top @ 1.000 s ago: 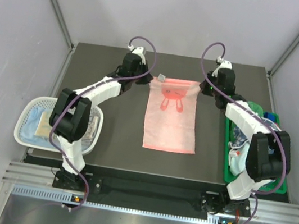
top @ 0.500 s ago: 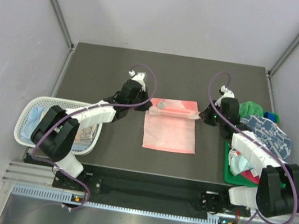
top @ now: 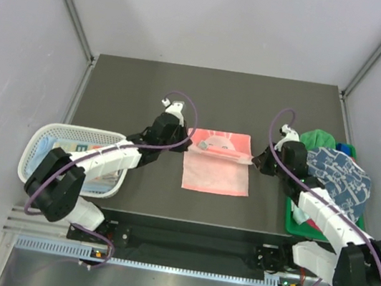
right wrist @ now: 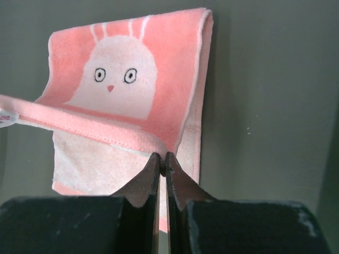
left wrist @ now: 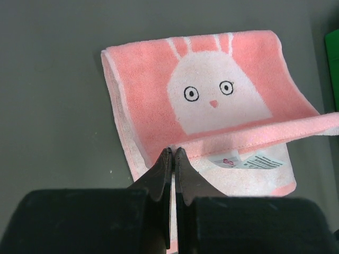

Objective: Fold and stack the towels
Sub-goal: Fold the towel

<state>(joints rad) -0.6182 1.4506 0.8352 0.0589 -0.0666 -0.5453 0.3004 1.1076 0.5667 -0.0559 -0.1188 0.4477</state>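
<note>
Left gripper [left wrist: 173, 151], right gripper [right wrist: 163, 157] seemingly pinch raised pink towel [top: 216, 176] edge.

The top camera sits high above and behind the arm bases, looking down and forward from afar, taking in the whole table [top: 113, 80]. Each wrist camera rides close behind its own fingers and looks along them: the left fingers [left wrist: 159, 177] and right fingers [right wrist: 145, 180] rise from the bottom edge, the towel [left wrist: 137, 79] just beyond their tips. All three views share that towel.
</note>
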